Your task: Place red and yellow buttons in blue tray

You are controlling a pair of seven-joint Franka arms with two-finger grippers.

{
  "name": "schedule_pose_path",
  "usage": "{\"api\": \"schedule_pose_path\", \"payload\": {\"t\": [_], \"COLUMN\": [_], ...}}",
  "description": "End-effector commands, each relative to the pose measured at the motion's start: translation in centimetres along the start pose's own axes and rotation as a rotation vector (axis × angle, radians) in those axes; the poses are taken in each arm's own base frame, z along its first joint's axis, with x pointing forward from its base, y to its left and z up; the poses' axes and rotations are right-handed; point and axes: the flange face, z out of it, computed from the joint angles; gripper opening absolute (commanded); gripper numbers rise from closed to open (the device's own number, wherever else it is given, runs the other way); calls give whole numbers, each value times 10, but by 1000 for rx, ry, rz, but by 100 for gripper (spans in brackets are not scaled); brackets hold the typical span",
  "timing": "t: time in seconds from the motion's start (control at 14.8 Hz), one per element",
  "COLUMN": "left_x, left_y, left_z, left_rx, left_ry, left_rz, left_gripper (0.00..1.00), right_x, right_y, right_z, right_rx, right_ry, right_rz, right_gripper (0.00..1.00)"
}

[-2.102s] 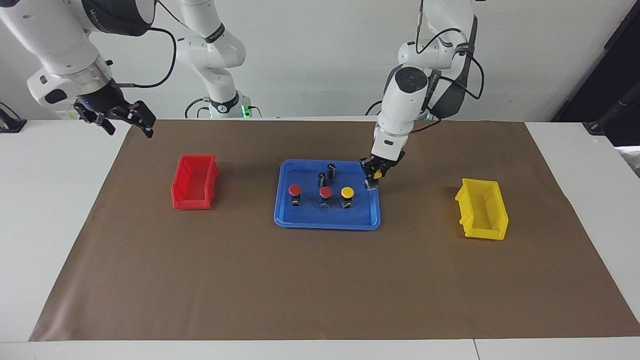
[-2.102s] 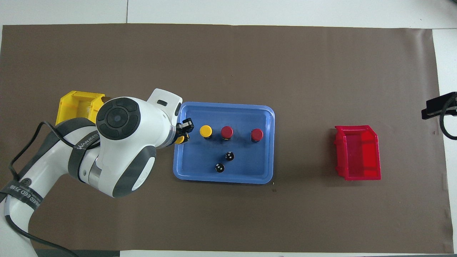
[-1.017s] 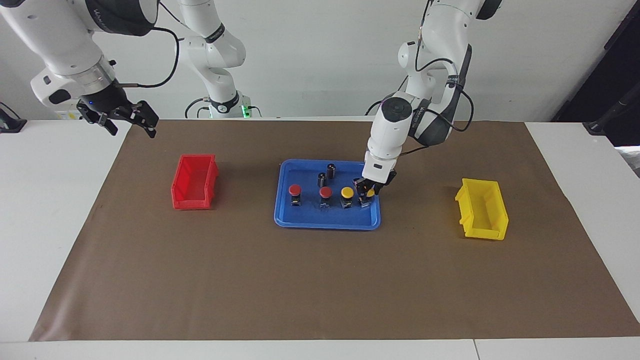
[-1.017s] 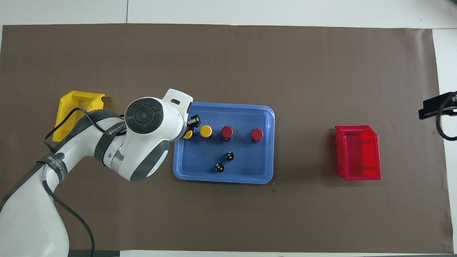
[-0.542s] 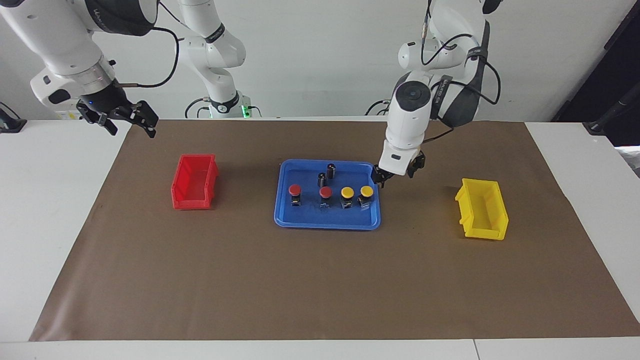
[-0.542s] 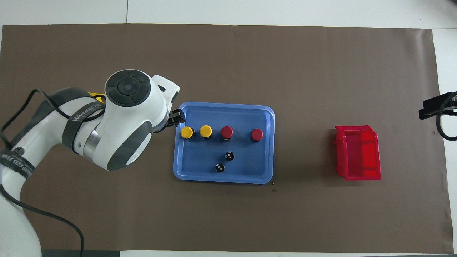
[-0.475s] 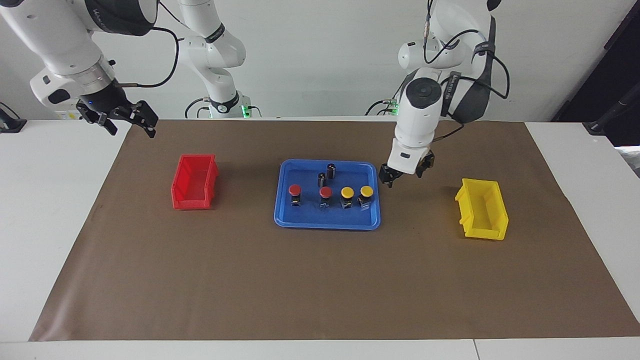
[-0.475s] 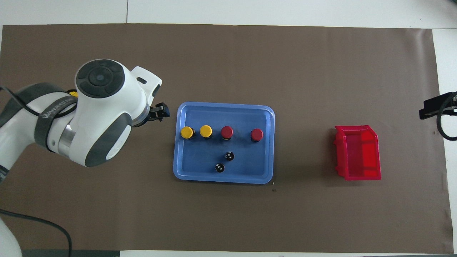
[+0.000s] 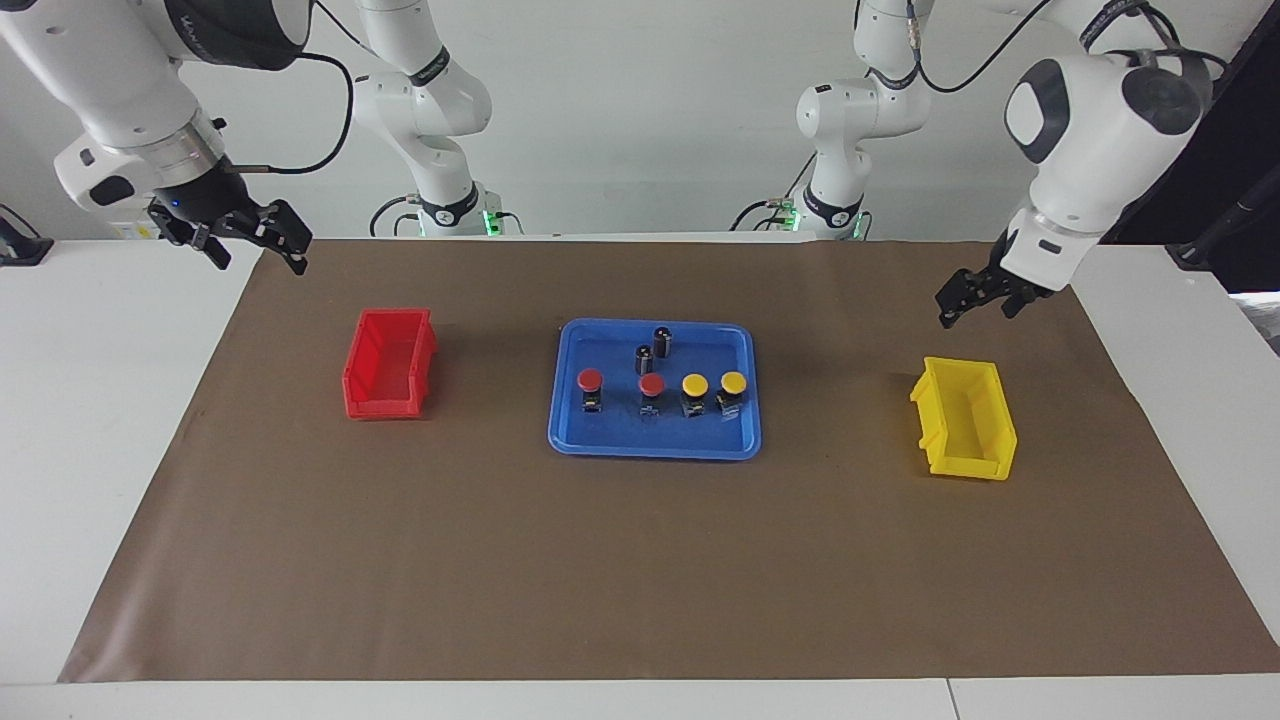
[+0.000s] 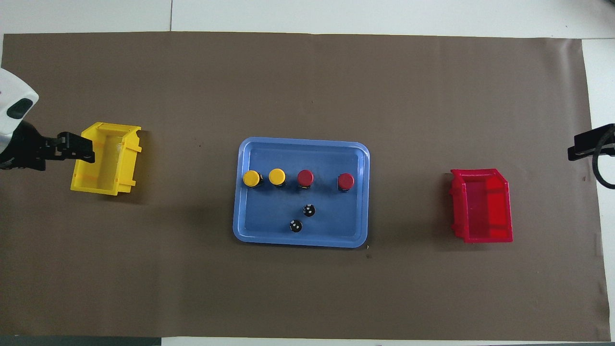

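Observation:
The blue tray [image 9: 650, 448] [image 10: 300, 240] lies at the middle of the brown mat. Four buttons stand upright in a row in it: two red buttons [image 9: 590, 379] [image 9: 652, 384] and two yellow buttons [image 9: 695, 384] [image 9: 734, 381], the yellow ones toward the left arm's end. From above they show as yellow caps [image 10: 252, 178] [image 10: 277, 176] and red caps [image 10: 305, 177] [image 10: 346, 180]. My left gripper [image 9: 975, 308] [image 10: 79, 149] hangs open and empty over the yellow bin's edge. My right gripper [image 9: 260, 258] waits open and empty over the mat's edge near the red bin.
Two dark capless cylinders [image 9: 662, 340] [image 9: 644, 358] stand in the tray, nearer to the robots than the buttons. A yellow bin [image 9: 965, 420] [image 10: 105, 158] sits toward the left arm's end, a red bin [image 9: 390, 362] [image 10: 482, 205] toward the right arm's end.
The left gripper set the second yellow button down in the tray, opened, and swung away to the yellow bin's end. The right arm has not moved.

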Motion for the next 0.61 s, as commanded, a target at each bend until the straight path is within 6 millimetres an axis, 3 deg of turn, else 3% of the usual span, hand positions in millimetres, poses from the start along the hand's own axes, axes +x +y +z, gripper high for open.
{"api": "schedule_pose_path", "payload": {"t": [0.0,0.27,0.54], "left_x": [-14,-21,-11], "left_y": [10,27,26], "left_z": [-35,-66,-65], "left_rx": [-23,-21,-26], "left_ry": [-5,9,44], "left_rz": [57,91,94], "left_gripper": [100,100,100], "right_x": [-3,-2,-2], "right_y": [4,4,4], "right_z": [-3,-4,-4], "right_rx": [4,4,4], "right_ry": [7,11,11], "right_rz": [-4,-4,-4], "right_gripper": [100,100,100]}}
